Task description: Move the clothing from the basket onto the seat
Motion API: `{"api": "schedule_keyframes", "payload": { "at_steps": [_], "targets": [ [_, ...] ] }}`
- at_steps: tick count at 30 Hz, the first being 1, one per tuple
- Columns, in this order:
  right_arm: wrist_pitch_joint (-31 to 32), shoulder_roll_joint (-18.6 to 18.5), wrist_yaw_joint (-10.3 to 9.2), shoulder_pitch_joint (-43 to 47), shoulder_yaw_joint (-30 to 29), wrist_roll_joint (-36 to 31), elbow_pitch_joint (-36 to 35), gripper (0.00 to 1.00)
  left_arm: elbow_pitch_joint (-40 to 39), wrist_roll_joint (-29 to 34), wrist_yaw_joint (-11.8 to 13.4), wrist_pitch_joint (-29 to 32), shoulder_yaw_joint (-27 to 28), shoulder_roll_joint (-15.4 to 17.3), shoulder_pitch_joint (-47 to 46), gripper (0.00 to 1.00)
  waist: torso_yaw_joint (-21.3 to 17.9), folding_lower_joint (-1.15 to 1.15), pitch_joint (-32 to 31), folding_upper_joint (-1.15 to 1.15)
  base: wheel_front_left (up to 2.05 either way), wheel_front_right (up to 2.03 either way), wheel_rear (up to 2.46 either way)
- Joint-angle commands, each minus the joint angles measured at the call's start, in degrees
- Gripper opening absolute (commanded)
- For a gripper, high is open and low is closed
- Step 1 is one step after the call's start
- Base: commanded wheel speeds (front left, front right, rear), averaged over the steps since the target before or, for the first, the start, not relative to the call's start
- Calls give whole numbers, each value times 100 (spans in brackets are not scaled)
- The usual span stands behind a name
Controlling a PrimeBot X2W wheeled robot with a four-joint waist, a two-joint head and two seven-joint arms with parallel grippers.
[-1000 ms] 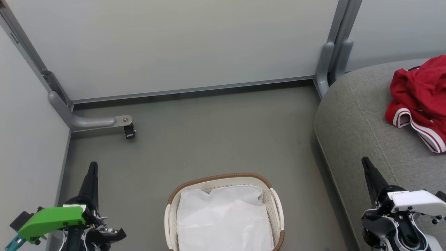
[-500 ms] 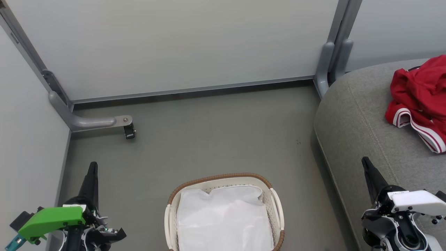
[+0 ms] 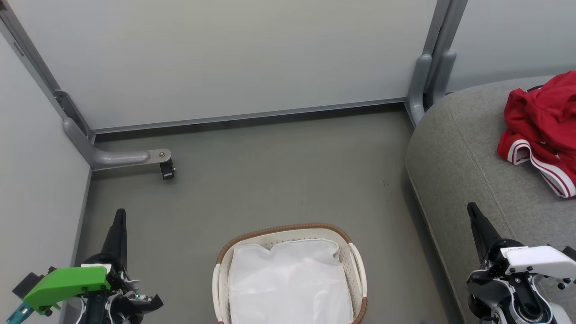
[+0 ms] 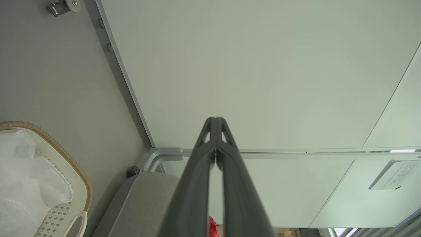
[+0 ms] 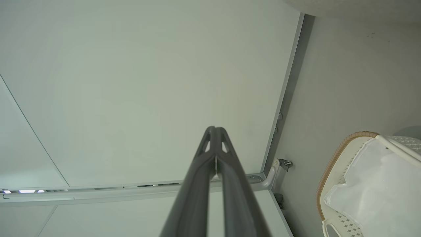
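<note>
The red clothing (image 3: 542, 130) with white-striped trim lies crumpled on the grey seat (image 3: 459, 157) at the right; a sliver of red clothing (image 4: 212, 227) peeks between the left fingers. On the floor at bottom centre stands the white basket (image 3: 288, 230) with its brown rim, holding a plain white sheet (image 3: 290, 283). My left gripper (image 3: 119, 213) is shut and empty, left of the basket. Over the seat's front edge my right gripper (image 3: 470, 208) is shut and empty too. The wrist views show each pair of fingertips, left gripper (image 4: 216, 120) and right gripper (image 5: 215, 129), pressed together.
Pale partition walls (image 3: 225, 58) close off the back and left. A grey foot with a caster (image 3: 166, 170) juts onto the floor at the left. Grey posts (image 3: 429, 76) stand by the seat's far corner. Grey floor (image 3: 270, 171) lies between basket and wall.
</note>
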Motion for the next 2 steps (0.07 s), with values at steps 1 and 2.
{"api": "schedule_keyframes", "payload": {
  "at_steps": [1, 2],
  "targets": [
    [14, -34, 0, -43, -10, 22, -22, 0, -13, -22, -32, 26, 13, 3, -62, 0, 0, 0, 0, 0, 0, 0, 0],
    [14, -34, 0, -43, -10, 22, -22, 0, -13, -22, -32, 26, 12, 3, -62, 0, 0, 0, 0, 0, 0, 0, 0]
  ]
}}
